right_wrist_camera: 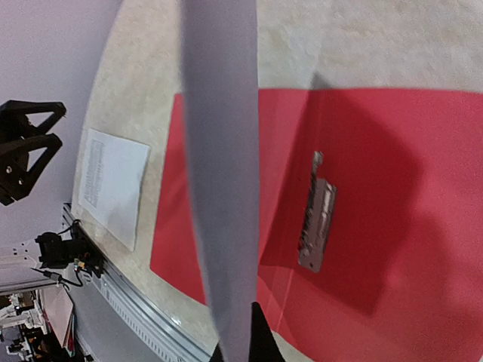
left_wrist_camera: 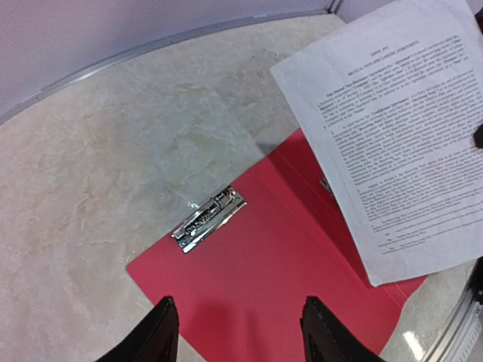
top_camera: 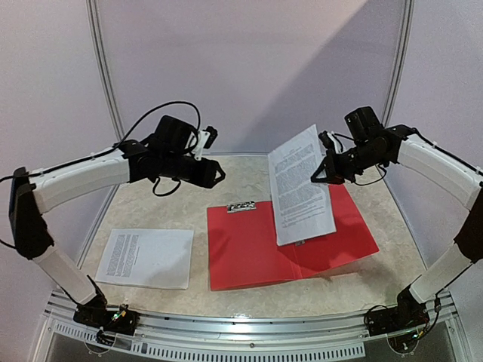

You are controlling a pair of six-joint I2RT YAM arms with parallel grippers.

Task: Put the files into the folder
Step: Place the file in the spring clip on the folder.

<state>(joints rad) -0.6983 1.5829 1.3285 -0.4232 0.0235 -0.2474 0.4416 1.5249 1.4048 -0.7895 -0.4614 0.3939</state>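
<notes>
Right hand holds one sheet over the open folder; left hand hangs released.
The folder lies flat in the middle of the worktop, its clip at the far edge of the left cover. The right hand is clenched on the sheet's right edge, and the sheet hangs tilted above the right cover. The left hand, fingers apart, hovers high at the folder's far left side. Another sheet lies flat to the left, apart from the folder.
</notes>
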